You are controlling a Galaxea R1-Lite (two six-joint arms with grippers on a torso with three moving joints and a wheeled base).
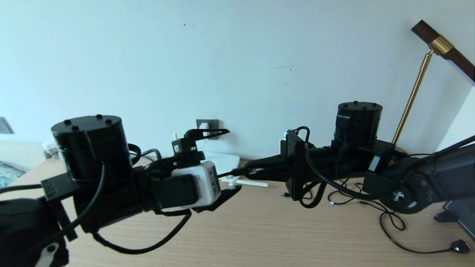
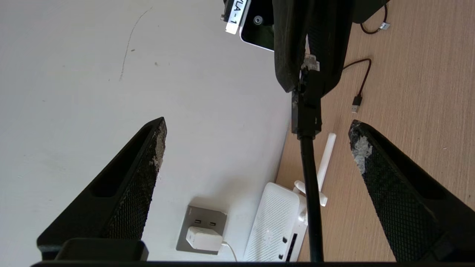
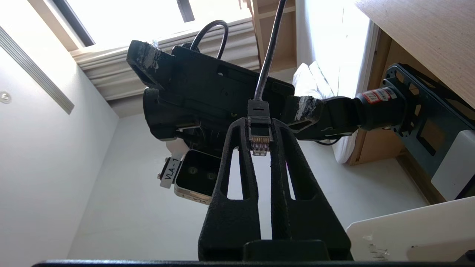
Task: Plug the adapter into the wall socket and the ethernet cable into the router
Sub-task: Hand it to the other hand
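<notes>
The white adapter (image 2: 203, 238) sits plugged into the grey wall socket (image 2: 199, 221), its thin white cord trailing toward the router (image 2: 274, 218). That flat white box lies against the wall with its antennas on the table and dark port slots showing. My right gripper (image 3: 259, 124) is shut on the clip plug of the ethernet cable (image 3: 259, 135), held above the table in front of the router (image 1: 226, 160). The black cable (image 2: 310, 185) runs from the plug between the fingers of my left gripper (image 2: 258, 127), which is open and touches nothing.
Thin black cables (image 1: 389, 218) lie looped on the wooden table at the right, one ending in a USB plug (image 2: 357, 104). A brass lamp pole (image 1: 412, 96) stands at the back right. A dark device (image 1: 460, 218) sits at the right edge.
</notes>
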